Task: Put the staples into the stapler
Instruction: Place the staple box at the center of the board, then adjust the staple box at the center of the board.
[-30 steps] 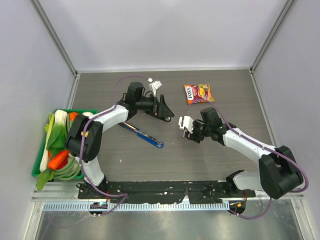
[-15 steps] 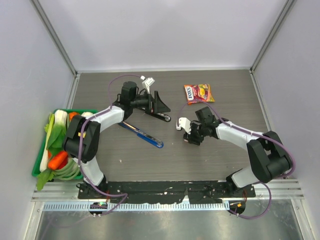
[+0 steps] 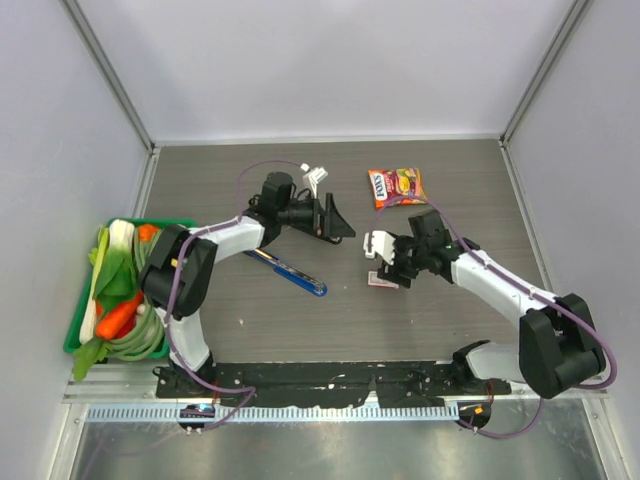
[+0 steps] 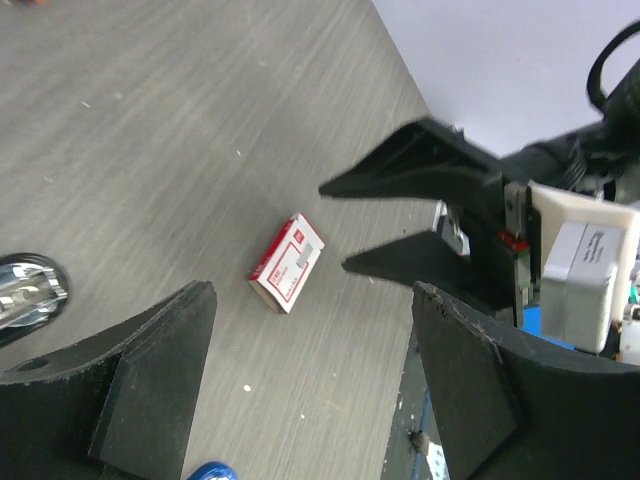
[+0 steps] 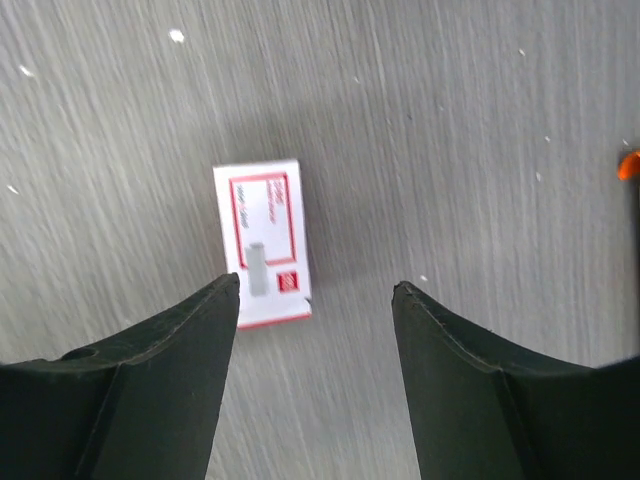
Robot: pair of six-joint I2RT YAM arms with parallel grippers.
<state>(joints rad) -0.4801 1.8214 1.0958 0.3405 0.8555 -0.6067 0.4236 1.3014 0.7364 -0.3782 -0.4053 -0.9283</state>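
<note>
Right wrist: white-and-red staples box (image 5: pixel 261 243), flat

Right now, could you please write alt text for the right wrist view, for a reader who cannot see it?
A small white-and-red staple box lies flat on the grey wood-grain table, just beyond the open right tool and nearer one of its two dark fingers. Nothing is held.

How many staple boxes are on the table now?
1. The white-and-red box lies flat on the table, below the open right gripper. Others may be hidden.
</note>
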